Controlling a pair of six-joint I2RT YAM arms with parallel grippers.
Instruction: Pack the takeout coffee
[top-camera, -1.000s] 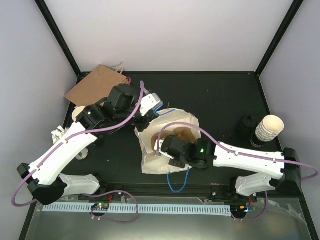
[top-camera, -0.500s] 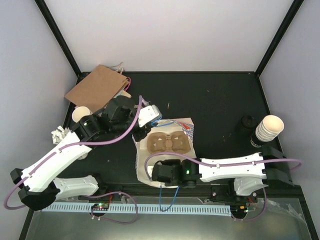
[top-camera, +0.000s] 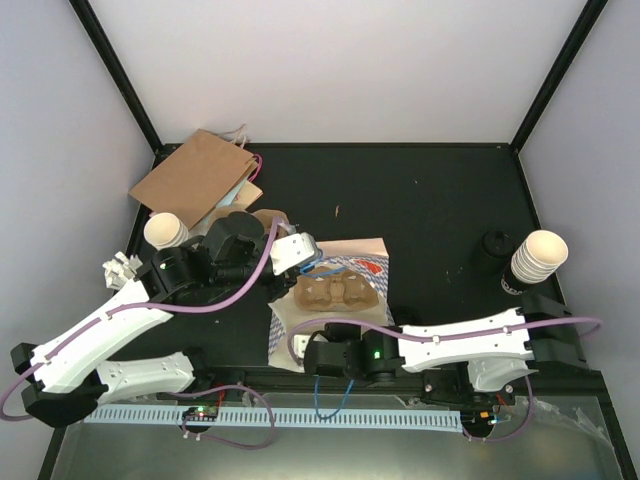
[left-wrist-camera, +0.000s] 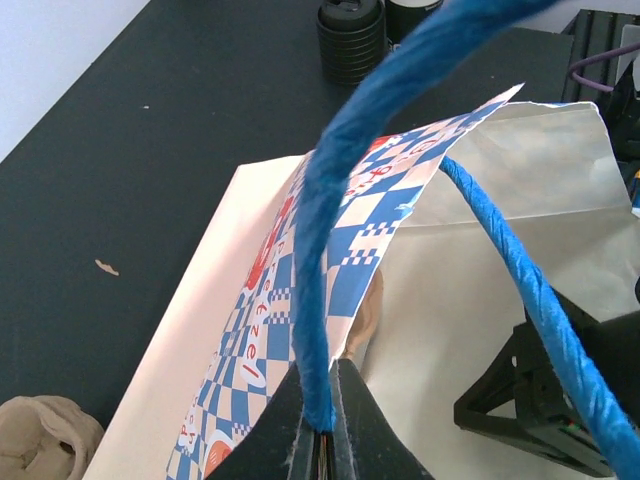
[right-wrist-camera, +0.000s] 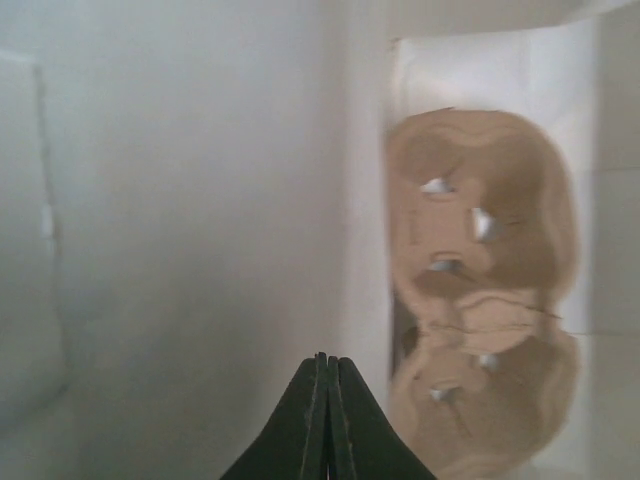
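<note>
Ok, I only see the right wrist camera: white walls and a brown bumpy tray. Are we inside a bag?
Observer: Yes. From above, the checked bag sits on the table, mouth open, with the tray in it.
Operator: Is anyone holding it?
Observer: The left gripper is shut on its blue handle.
Operator: Where are the cups?
Observer: A stack of paper cups stands by the table's right edge, outside the bag.

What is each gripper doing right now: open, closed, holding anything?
Left gripper: closed on the blue rope handle.
Right gripper: closed; nothing visibly held.
</note>
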